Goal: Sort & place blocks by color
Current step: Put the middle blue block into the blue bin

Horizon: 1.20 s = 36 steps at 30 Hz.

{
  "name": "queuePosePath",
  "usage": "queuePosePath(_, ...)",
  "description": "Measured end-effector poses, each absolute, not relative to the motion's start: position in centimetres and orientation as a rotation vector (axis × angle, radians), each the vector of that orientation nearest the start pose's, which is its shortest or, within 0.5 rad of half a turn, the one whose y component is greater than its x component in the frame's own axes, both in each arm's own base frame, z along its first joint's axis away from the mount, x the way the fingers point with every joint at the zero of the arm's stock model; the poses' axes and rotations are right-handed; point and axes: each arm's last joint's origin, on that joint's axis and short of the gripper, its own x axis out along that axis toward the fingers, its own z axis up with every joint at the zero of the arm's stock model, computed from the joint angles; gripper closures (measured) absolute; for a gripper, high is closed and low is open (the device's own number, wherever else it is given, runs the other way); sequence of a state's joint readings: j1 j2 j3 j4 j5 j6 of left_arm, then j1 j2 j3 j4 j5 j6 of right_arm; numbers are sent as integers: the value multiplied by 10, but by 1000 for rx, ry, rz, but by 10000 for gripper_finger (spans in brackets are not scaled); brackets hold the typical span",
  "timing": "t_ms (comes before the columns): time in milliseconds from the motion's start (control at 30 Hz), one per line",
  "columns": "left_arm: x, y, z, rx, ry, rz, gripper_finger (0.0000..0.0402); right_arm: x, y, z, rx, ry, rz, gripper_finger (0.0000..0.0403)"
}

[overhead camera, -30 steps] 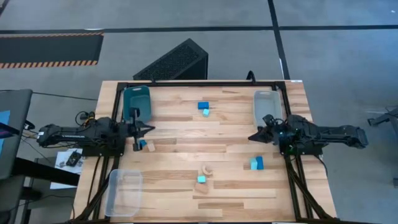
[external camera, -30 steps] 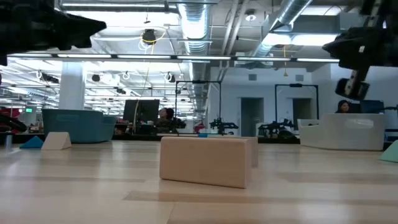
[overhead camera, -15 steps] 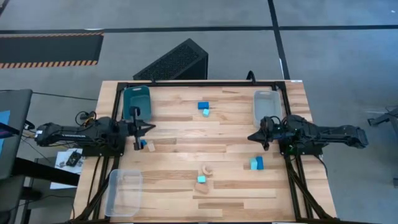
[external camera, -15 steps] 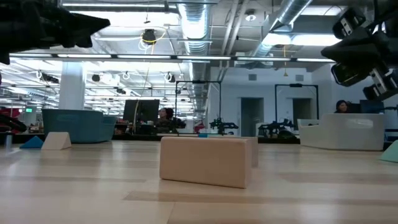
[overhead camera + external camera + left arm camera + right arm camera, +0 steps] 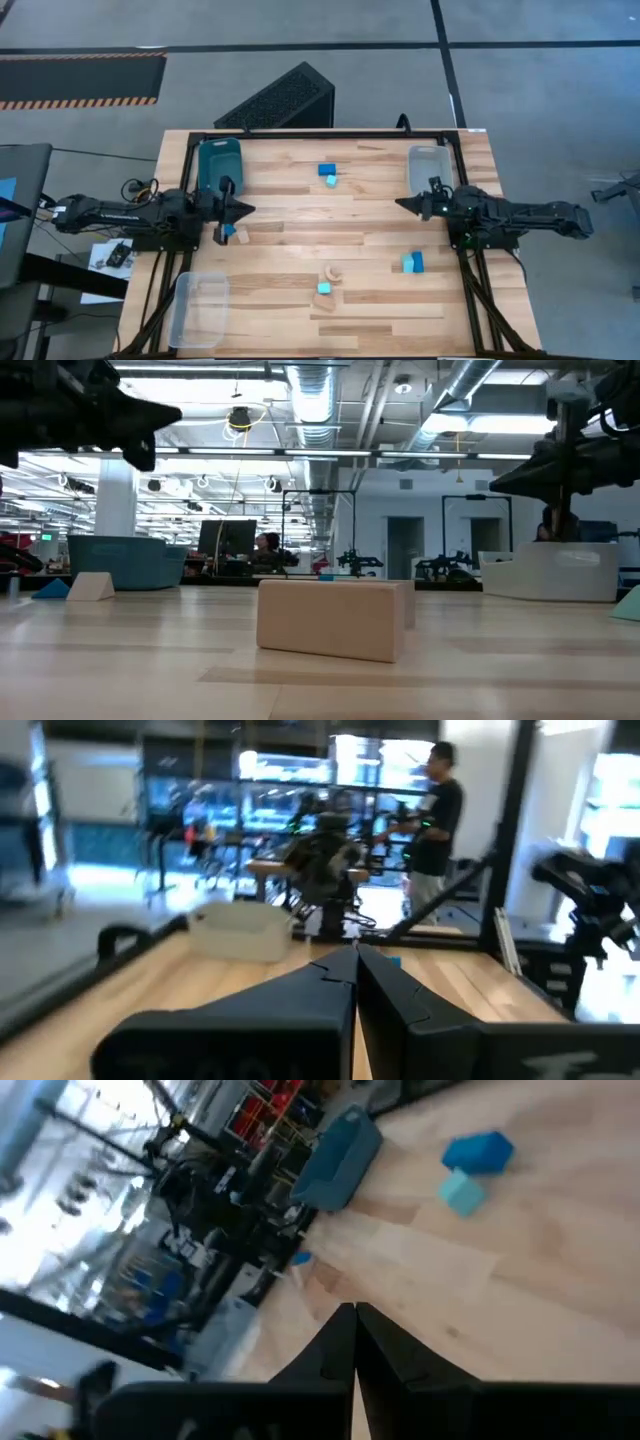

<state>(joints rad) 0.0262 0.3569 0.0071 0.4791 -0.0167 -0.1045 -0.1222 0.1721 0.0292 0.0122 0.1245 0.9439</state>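
Note:
The blocks lie in groups on the table: a dark blue block (image 5: 327, 170) touching a cyan one (image 5: 331, 181) near the far edge, a blue and cyan pair (image 5: 413, 263) on the right, a tan arch (image 5: 330, 271) with a cyan block (image 5: 324, 288) and a tan block (image 5: 333, 618) near the middle, and a blue block (image 5: 230, 232) beside a tan wedge (image 5: 242, 237) on the left. My left gripper (image 5: 248, 210) hovers shut above that left pair. My right gripper (image 5: 400, 205) hovers shut, beside the clear bin (image 5: 428, 167).
A teal bin (image 5: 220, 163) stands at the far left corner and a second clear bin (image 5: 200, 308) at the near left corner. Bare wood (image 5: 330, 225) lies between the two grippers. A person stands in the room behind, seen in the left wrist view.
My right gripper has moved a little toward the far edge and toward the table's left, and its wrist has turned. My left gripper has edged slightly toward the table's right. No block has moved.

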Motion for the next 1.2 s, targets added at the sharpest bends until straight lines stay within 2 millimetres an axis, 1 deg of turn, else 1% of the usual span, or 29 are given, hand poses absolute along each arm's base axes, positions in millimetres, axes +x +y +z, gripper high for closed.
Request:
queuePosePath(67,121,5,178,-178,-114,74,401,105,-19,160,857,-16,-361,370)
queuePosePath(133,123,5,174,-248,-78,76,401,104,-22,160,816,-25,-423,370)
queuePosePath(200,126,3,169,-298,-20,69,401,104,-23,159,765,-11,-430,370)
queuePosePath(300,129,1,164,-310,17,69,401,104,-23,159,650,29,-417,370)
queuePosePath(367,131,1,164,-281,15,83,401,104,-23,158,597,48,-403,370)
queuePosePath(533,136,-1,165,-117,23,83,401,106,-22,156,568,79,-399,370)
queuePosePath(633,139,1,170,-15,7,120,401,109,-23,159,538,42,-377,370)
queuePosePath(700,140,3,173,76,-22,184,401,113,-24,171,484,-9,-365,370)
queuePosePath(800,140,10,176,93,-49,289,401,121,-31,193,404,-18,-420,370)
queuePosePath(900,140,17,176,74,-52,341,401,135,-43,213,314,38,-483,365)
queuePosePath(1000,143,22,172,82,-11,373,398,158,-57,229,243,118,-527,351)
queuePosePath(1100,146,26,170,82,-10,392,382,187,-73,237,151,225,-524,334)
queuePosePath(1200,149,27,172,79,-46,403,355,217,-93,236,89,336,-520,315)
